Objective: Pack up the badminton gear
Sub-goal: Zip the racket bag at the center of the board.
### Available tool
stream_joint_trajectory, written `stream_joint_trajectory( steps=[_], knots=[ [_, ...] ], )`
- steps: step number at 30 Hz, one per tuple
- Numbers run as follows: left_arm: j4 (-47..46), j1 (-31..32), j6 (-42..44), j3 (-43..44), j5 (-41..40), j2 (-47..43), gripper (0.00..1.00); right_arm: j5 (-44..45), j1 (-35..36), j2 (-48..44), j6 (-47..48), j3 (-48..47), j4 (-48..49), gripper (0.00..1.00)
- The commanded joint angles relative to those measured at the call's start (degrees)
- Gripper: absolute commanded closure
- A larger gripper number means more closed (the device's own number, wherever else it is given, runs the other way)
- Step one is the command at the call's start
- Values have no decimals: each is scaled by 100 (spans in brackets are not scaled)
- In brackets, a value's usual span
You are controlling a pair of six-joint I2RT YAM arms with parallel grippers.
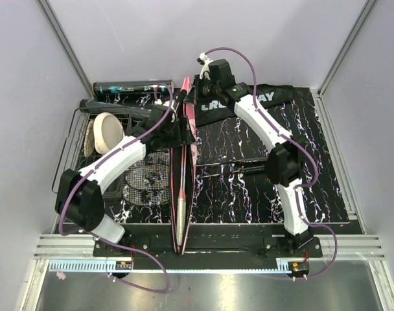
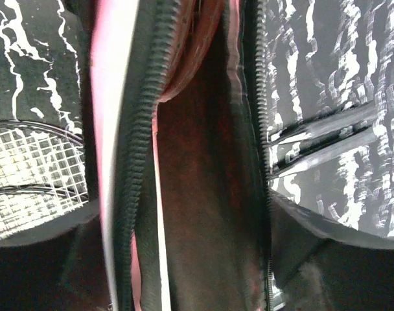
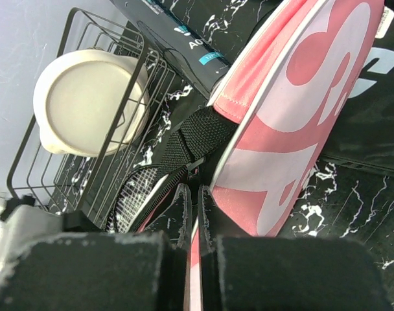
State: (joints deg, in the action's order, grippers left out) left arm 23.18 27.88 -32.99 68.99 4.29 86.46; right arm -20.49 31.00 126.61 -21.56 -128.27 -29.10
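The pink "SPORT" racket case stands on its edge down the middle of the mat. My right gripper is shut on its far top edge, and the right wrist view shows the case pinched in that gripper. My left gripper straddles the case at mid length. Its jaws stand wide apart in the left wrist view, looking into the unzipped case. Two racket heads lie left of the case, their shafts running right. The dark tube and the black CROSSWAY bag lie at the back. No shuttlecocks show.
A black wire basket holding a cream round disc stands at the left edge of the marbled mat. Grey walls close in the back and both sides. The basket sits close to the tube.
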Motion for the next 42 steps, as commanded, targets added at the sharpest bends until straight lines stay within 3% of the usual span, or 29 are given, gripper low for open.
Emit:
stream_joint_trajectory(
  steps=[1,3,4,5,6,12,17,21,24,28,31,34,38,40,41,42],
  knots=[
    [46,113,13,475,-412,126,37,-288,-7,-479,-287,-304,-16,100],
    [20,121,-32,475,-421,143,63,-473,2,-549,-401,-182,-25,100],
    [-6,121,-6,475,-551,161,84,-552,2,-602,-462,-85,-17,100],
    [-33,121,3,501,-561,161,95,-700,20,-680,-559,55,62,100],
    [-41,104,21,519,-561,187,100,-763,89,-925,-603,535,202,100],
    [-358,113,56,545,-378,135,100,-1167,230,-2120,-1578,3161,2152,100],
    [-611,112,-5,327,-141,-23,98,-1281,371,-2606,-1904,4379,3225,100],
    [-1244,121,-93,-595,352,-915,26,-1255,310,-2632,-1589,4487,3078,100],
    [-1264,25,29,-914,-84,-1578,10,-1439,301,-2650,-1272,4346,2937,100],
    [-616,-107,-49,-46,-1173,-1203,7,-1546,301,-2685,-1201,4354,2945,100],
    [-184,-134,-93,1175,-1535,-158,7,-1537,292,-2781,-1140,4415,2937,100],
    [10,-133,-180,2177,-1738,783,7,-1502,292,-2896,-1008,4416,2771,100],
    [169,-142,-181,2829,-1731,1706,12,-1510,301,-2914,-990,4363,2735,100],
    [-22,-142,-164,2997,-1590,1857,20,-1537,301,-2896,-1017,4363,2761,100],
    [-111,-142,-77,3050,-1598,1988,43,-1554,301,-2896,-1043,4372,2761,100],
    [-68,-195,-41,3146,-1703,2068,57,-1598,310,-2887,-1026,4380,2752,100]
  ],
)
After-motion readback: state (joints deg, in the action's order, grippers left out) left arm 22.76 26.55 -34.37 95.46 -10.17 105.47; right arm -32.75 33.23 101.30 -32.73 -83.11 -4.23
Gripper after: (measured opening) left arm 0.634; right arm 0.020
